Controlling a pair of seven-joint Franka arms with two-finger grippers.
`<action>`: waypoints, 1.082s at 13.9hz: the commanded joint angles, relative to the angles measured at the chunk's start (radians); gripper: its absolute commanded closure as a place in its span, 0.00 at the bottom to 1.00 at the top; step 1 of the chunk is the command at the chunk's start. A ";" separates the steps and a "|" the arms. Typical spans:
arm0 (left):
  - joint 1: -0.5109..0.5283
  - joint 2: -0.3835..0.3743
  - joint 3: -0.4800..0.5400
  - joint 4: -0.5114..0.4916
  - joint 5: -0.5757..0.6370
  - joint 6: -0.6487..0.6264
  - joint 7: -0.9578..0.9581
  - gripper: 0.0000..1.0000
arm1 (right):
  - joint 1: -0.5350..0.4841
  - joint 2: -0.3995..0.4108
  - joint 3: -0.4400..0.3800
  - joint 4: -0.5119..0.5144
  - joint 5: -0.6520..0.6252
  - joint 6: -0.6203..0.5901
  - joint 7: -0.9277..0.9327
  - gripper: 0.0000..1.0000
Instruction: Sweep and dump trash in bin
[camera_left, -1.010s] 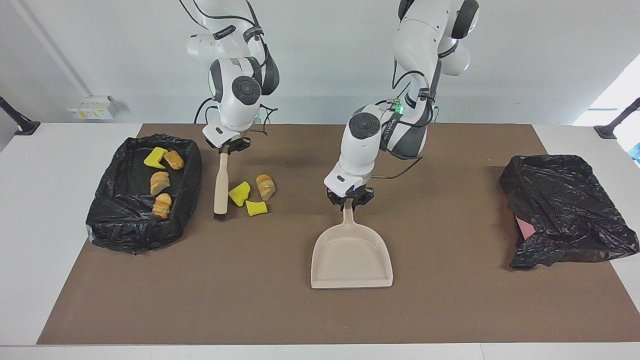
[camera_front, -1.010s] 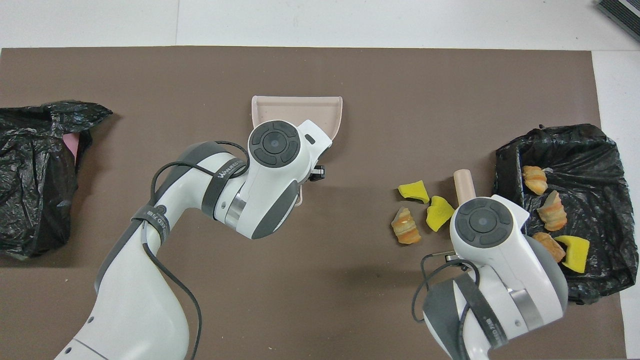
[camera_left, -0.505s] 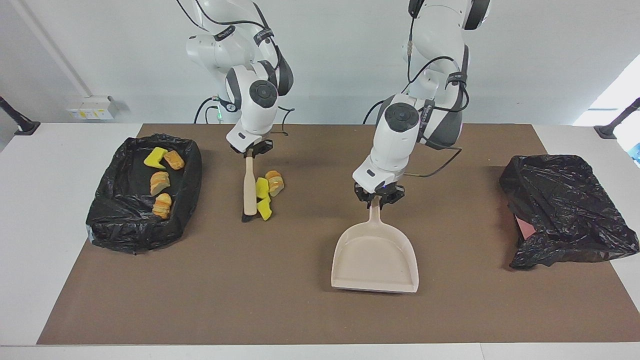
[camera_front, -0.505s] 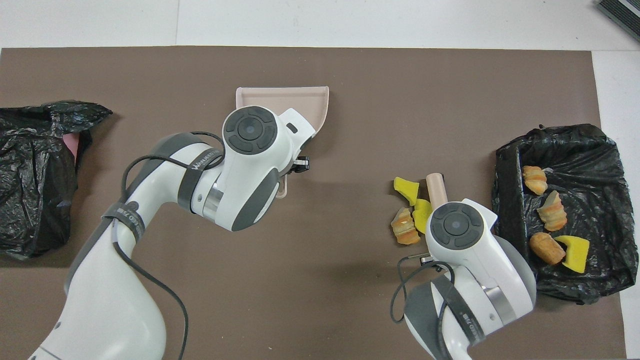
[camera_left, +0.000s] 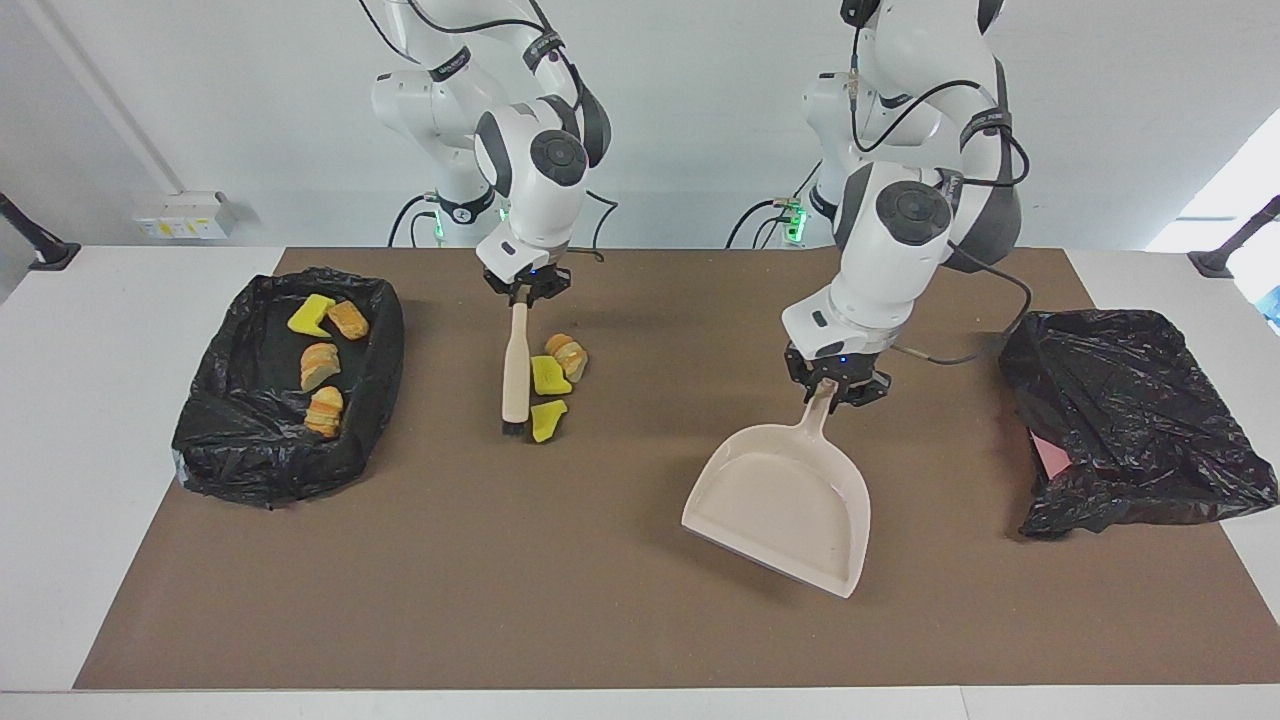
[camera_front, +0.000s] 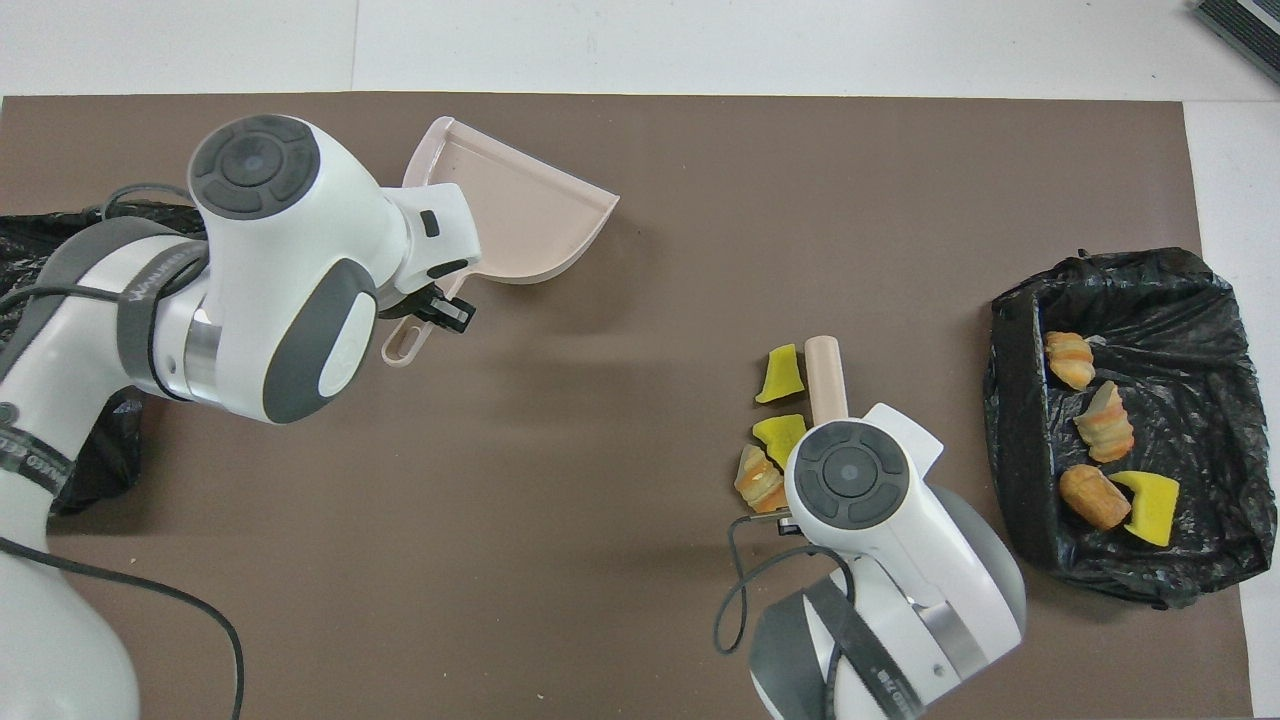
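Note:
My right gripper (camera_left: 520, 296) is shut on the top of the beige brush (camera_left: 515, 365), whose black bristles rest on the brown mat. Three loose trash pieces lie against the brush: a yellow sponge chunk (camera_left: 549, 375), a bread-like lump (camera_left: 567, 356) and a second yellow chunk (camera_left: 546, 418). The overhead view shows the same brush (camera_front: 826, 375) and chunk (camera_front: 782, 362). My left gripper (camera_left: 835, 388) is shut on the handle of the beige dustpan (camera_left: 785, 505), which hangs tilted above the mat. A black-bagged bin (camera_left: 375, 350) at the right arm's end holds several trash pieces.
A second black-bagged container (camera_left: 1130, 420) with pink showing beneath sits at the left arm's end of the table. The brown mat (camera_left: 500, 600) covers most of the white table. The left arm's wrist covers part of that bag (camera_front: 20, 230) in the overhead view.
The right gripper has dragged the brush toward the table's middle, pushing the three loose pieces along. The left gripper has carried the dustpan toward the left arm's end and turned it aslant.

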 joint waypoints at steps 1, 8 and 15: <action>0.055 -0.042 -0.007 -0.013 0.008 -0.036 0.254 1.00 | -0.027 -0.083 0.003 -0.045 -0.027 -0.058 -0.056 1.00; 0.092 -0.042 -0.007 -0.016 0.049 -0.046 0.814 1.00 | 0.036 -0.073 0.010 -0.163 0.094 -0.002 -0.004 1.00; 0.026 -0.138 -0.012 -0.229 0.098 0.039 1.004 1.00 | 0.103 0.059 0.012 -0.162 0.276 0.210 -0.037 1.00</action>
